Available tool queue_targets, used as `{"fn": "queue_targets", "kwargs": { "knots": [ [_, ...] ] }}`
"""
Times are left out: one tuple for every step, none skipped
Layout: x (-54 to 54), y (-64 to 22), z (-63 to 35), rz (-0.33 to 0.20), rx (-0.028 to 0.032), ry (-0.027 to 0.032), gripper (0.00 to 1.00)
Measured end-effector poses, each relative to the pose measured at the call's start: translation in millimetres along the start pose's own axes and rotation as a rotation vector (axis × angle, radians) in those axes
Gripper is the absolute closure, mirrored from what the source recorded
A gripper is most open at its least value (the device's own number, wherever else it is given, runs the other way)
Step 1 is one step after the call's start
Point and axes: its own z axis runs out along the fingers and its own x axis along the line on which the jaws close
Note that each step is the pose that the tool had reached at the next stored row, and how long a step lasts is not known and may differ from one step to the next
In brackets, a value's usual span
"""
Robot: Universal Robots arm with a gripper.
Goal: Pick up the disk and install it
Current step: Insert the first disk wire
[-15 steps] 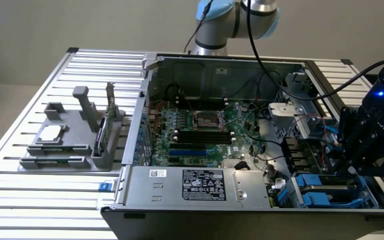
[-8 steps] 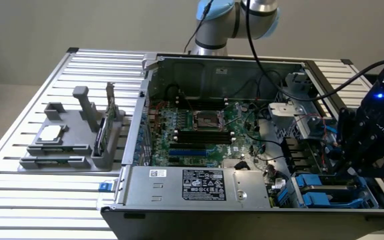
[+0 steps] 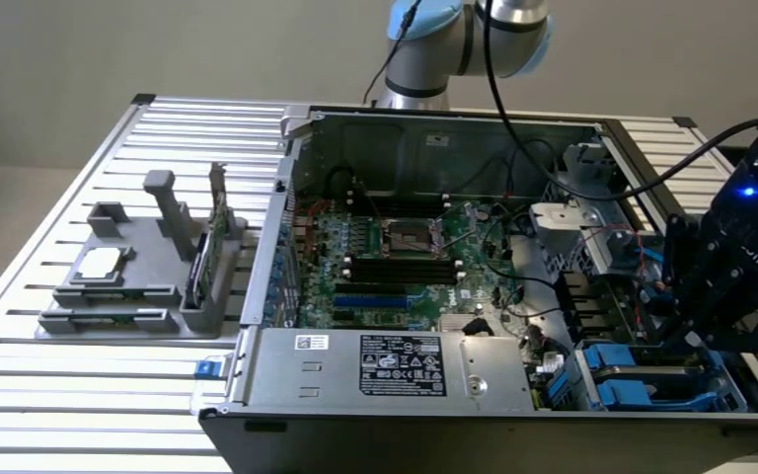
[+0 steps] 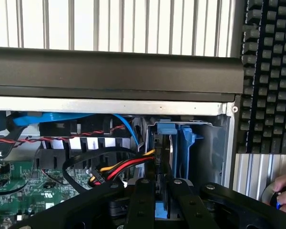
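At the exterior frame's lower right, the hand (image 4: 157, 191) is nearly closed, gripping the upright blue-framed disk (image 4: 163, 143) inside the computer case (image 3: 352, 370).

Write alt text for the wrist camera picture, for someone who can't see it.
The robot's black hand reaches into an open computer case, closed on the edge of the blue-framed disk in front of a blue drive bay. Red, yellow and black cables run beside it.
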Motion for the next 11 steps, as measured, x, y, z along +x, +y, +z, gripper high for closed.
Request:
{"fn": "queue_targets", "kwargs": {
  "knots": [
    [0.0, 0.0, 0.1, -0.002, -0.0002, 0.0002, 0.83],
    [0.0, 0.0, 0.2, -0.004, -0.0003, 0.0007, 0.83],
    [0.1, 0.0, 0.3, -0.006, -0.0005, 0.0011, 0.83],
    [0.1, 0.0, 0.5, -0.007, -0.0006, 0.0019, 0.83],
    [0.1, 0.0, 0.7, -0.008, -0.0007, 0.0028, 0.83],
    [0.1, 0.0, 0.9, -0.009, -0.0008, 0.0037, 0.83],
    [0.1, 0.0, 0.9, -0.009, -0.0009, 0.0046, 0.83],
    [0.1, 0.0, 1.0, -0.010, -0.0009, 0.0053, 0.83],
    [0.1, 0.0, 1.1, -0.010, -0.0009, 0.0061, 0.83],
    [0.1, 0.0, 1.2, -0.010, -0.0009, 0.0067, 0.83],
    [0.0, 0.0, 1.3, -0.010, -0.0009, 0.0073, 0.83]
  ]
}}
